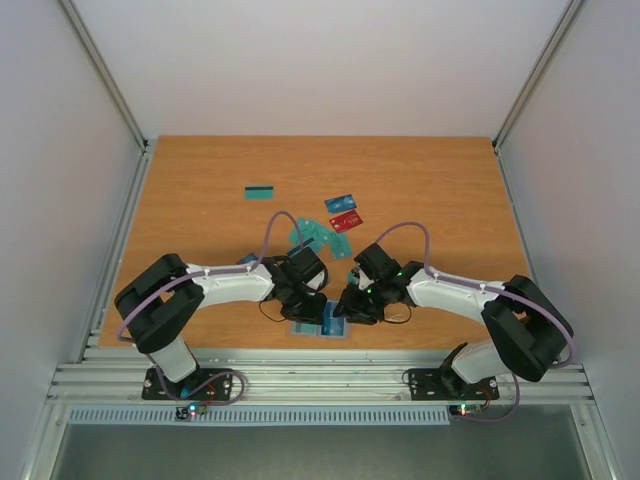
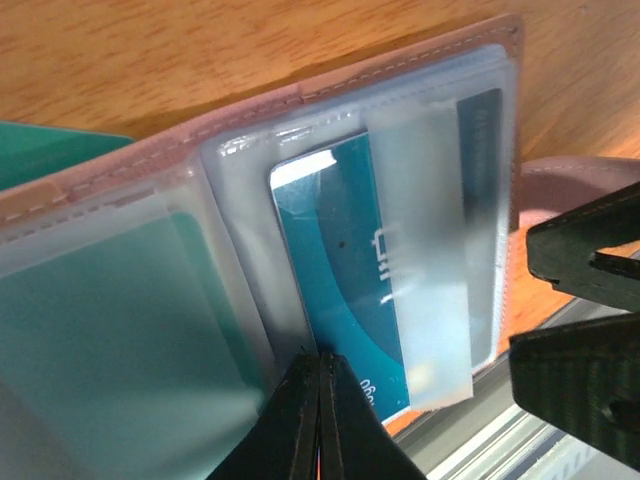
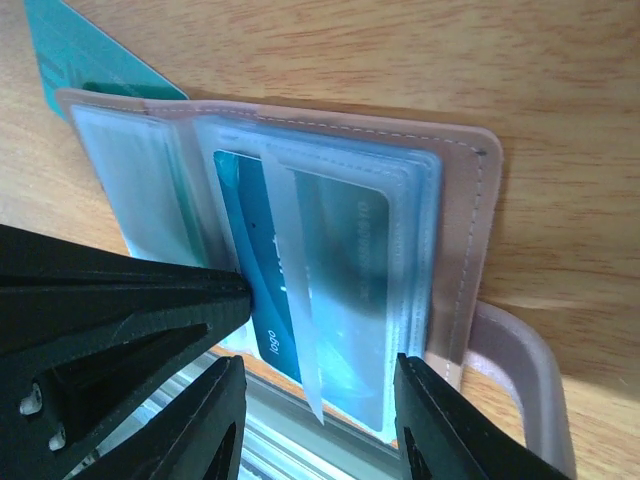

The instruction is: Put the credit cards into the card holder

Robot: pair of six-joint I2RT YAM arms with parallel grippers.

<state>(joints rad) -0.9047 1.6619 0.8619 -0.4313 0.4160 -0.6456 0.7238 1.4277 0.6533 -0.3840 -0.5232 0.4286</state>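
- You have the card holder (image 3: pixel 470 250) lying open on the wood-grain table (image 1: pixel 200 200), at its near edge between the two arm bases. It is a pinkish-tan cover with a stitched border, a rounded strap (image 3: pixel 525 375) and glossy clear sleeves (image 3: pixel 400 200) fanned inside.
- A thin, shiny blue card (image 2: pixel 345 290) sits part-way in one sleeve, its white-edged corner showing.
- The other credit cards (image 1: pixel 310 236) lie flat and scattered farther out, mid-table.
- Both your arms are folded, elbows out to the sides, forearms angled inward so the wrists meet over the holder.
- Your left gripper (image 2: pixel 320 410) has its jaws pressed together, the tips touching the blue card's edge.
- Your right gripper (image 3: pixel 325 430) has its jaws spread, straddling the sleeves' near edge and gripping nothing.
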